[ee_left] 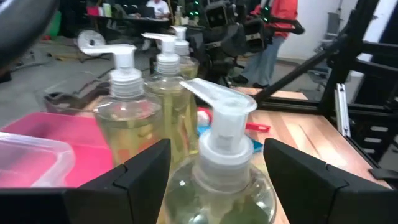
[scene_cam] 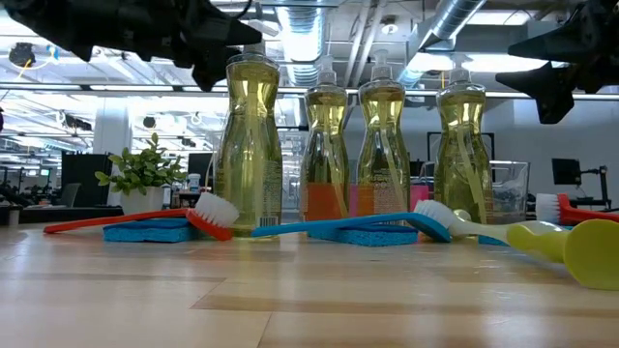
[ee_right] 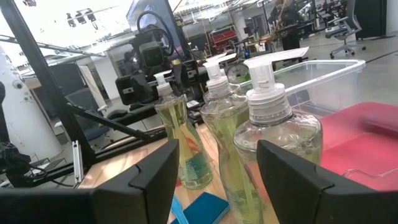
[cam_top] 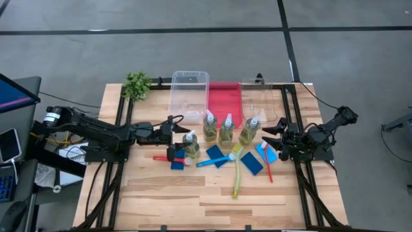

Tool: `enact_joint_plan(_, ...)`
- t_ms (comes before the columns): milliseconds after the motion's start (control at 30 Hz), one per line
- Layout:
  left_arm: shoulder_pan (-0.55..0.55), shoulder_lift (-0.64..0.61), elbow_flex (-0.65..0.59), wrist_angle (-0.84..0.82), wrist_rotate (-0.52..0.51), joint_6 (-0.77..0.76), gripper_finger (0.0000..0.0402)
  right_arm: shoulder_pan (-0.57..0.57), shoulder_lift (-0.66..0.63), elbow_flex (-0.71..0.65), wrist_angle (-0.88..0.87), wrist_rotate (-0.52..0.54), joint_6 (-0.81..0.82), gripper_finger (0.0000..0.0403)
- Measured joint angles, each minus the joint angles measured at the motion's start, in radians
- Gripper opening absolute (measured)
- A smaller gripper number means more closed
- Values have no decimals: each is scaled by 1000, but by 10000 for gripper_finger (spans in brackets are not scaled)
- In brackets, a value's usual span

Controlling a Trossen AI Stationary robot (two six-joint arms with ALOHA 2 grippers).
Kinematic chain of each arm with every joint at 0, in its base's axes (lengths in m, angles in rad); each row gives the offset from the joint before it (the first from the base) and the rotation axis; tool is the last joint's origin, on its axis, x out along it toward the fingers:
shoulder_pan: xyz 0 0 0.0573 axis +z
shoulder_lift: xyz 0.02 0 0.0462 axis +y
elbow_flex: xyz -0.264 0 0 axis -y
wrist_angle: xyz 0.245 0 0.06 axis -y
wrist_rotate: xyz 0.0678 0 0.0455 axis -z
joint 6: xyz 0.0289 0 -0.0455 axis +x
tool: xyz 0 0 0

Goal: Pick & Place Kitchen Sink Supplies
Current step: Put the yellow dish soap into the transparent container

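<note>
Just left of the red tray (cam_top: 224,96), front soap bottle (cam_top: 190,144) upright on worktop (cam_top: 193,193), between spread left claw (cam_top: 175,124) fingers, probably weighty, slick, rigid, best gripped around narrow waist; right claw (cam_top: 275,133) spread near rightmost bottle (cam_top: 250,131).

No readable text is found anywhere; a label on the nearest pump bottle (scene_cam: 250,145) is perhaps printed, but illegible.

counter (cam_top: 193,193): I see pale wood planks
on it: four soap bottles (cam_top: 226,131), blue sponges (cam_top: 251,163), brushes (cam_top: 236,171), plant (cam_top: 137,84), clear tubs (cam_top: 188,92), red tray (cam_top: 223,102)
</note>
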Motion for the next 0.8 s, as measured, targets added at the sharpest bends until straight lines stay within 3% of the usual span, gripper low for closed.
enact_joint_plan(233, 47, 43, 19, 31, 83, 0, 259, 0, 0, 0, 0, 0, 0, 209)
enact_joint_plan(667, 47, 46, 26, 37, 85, 12, 259, 0, 0, 0, 0, 0, 0, 209)
enact_joint_plan(800, 47, 46, 26, 37, 85, 12, 242, 0, 0, 0, 0, 0, 0, 209)
